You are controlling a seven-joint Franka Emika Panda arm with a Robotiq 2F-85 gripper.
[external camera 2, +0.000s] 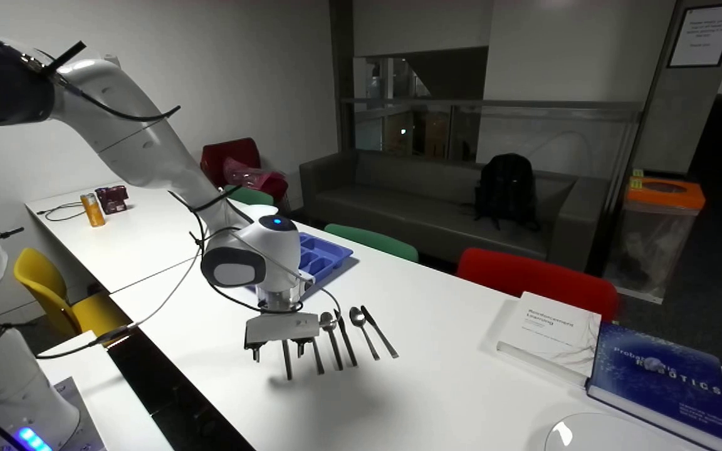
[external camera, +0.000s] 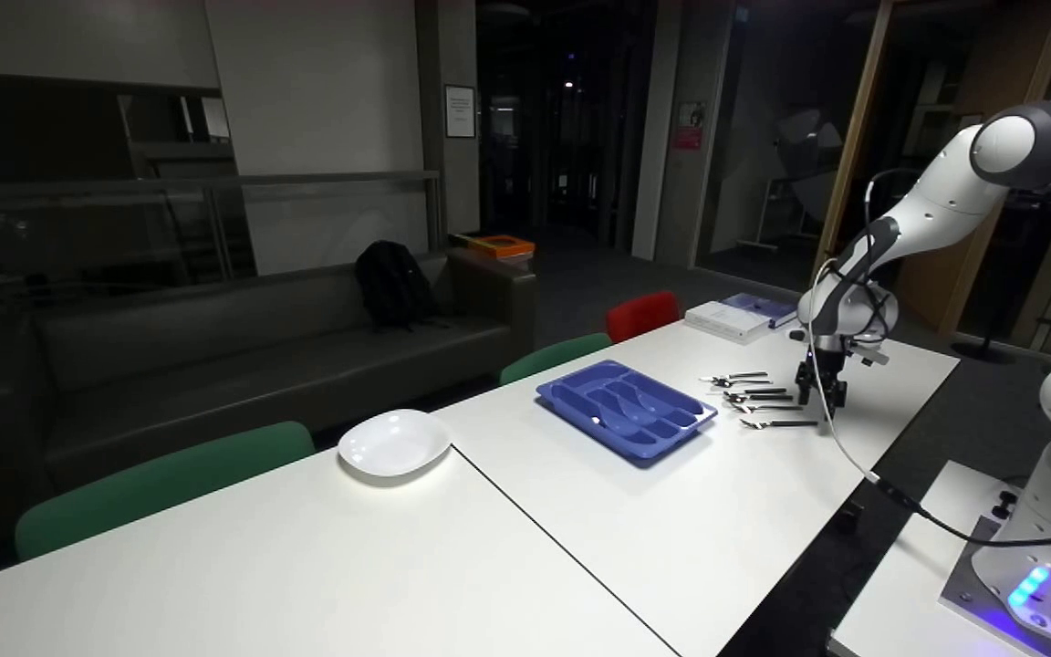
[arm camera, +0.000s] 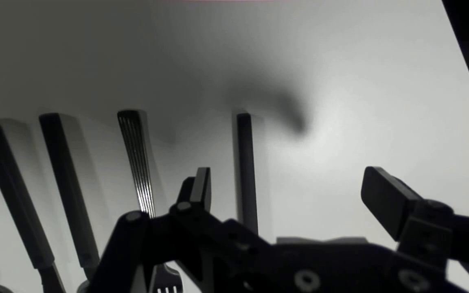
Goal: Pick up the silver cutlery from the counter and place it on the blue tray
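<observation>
Six utensils (external camera 2: 335,349) lie near one blue tray (external camera: 626,408).

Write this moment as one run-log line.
end effector: open, over counter; black-handled utensil: between jaws in wrist view, ungripped; other cutlery: on counter, outside blue compartment tray

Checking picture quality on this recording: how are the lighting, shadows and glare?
Wrist view: blurred shadow on the counter, tool dark against it; both exterior views: sofa dim behind the bright counter; in an exterior view, small white glints on the blue tray; in an exterior view, diffuse shadow near the silver cutlery.
</observation>
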